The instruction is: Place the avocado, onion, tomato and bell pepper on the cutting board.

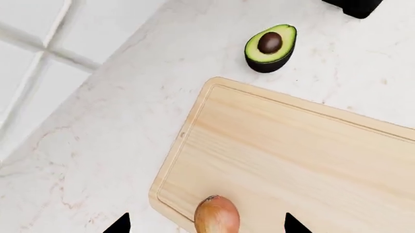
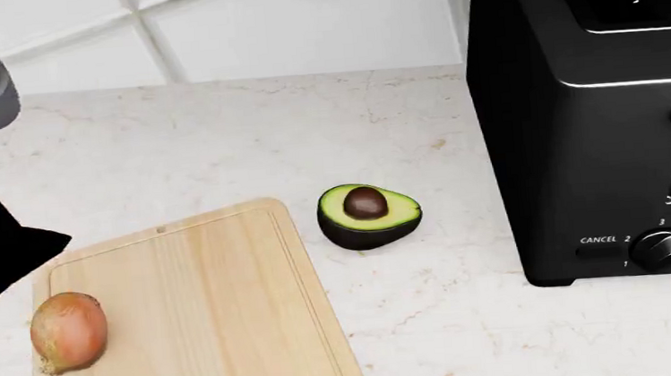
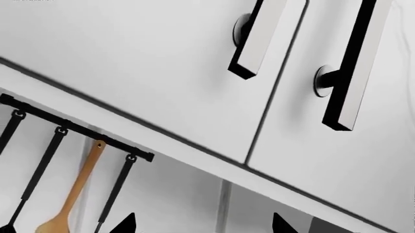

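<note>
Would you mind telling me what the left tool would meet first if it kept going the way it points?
Most likely the onion, which lies on the cutting board between the open left tool's fingertips; depth is unclear.

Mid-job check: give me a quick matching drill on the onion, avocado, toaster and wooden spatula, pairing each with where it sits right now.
Things:
1. onion
2. avocado
3. toaster
4. wooden spatula

Places:
A. hanging from the wall rail
B. on the cutting board
C. on the counter just off the board's corner
D. standing on the counter beyond the avocado, away from the board

Pairs: 1-B, 2-C, 3-D, 4-A
</note>
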